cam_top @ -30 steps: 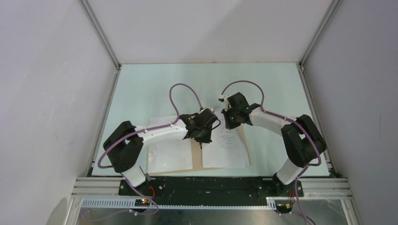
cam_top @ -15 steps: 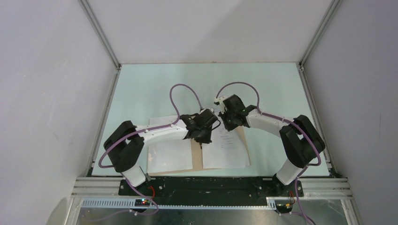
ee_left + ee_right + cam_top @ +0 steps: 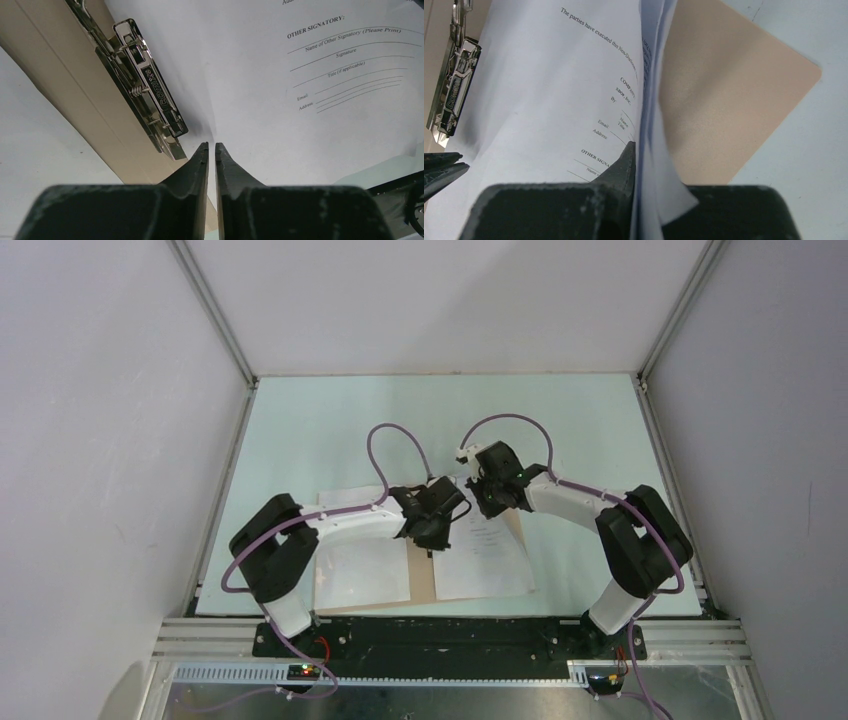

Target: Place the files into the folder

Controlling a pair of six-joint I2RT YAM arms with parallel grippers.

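Right gripper [image 3: 636,146] is clamped on the far edge of the printed files [image 3: 549,75], holding it raised off the folder's [image 3: 724,100] right leaf.
Left gripper [image 3: 212,145] sits just right of the folder's metal spine clip [image 3: 150,95], jaws nearly together; whether they pinch a sheet cannot be told. Another white sheet [image 3: 360,570] lies on the folder's left leaf.

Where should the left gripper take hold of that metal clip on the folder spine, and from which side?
Probably the clip's near end, coming along the spine from the left gripper's side: it is a narrow bar lying lengthwise on the folder, its end facing that gripper.
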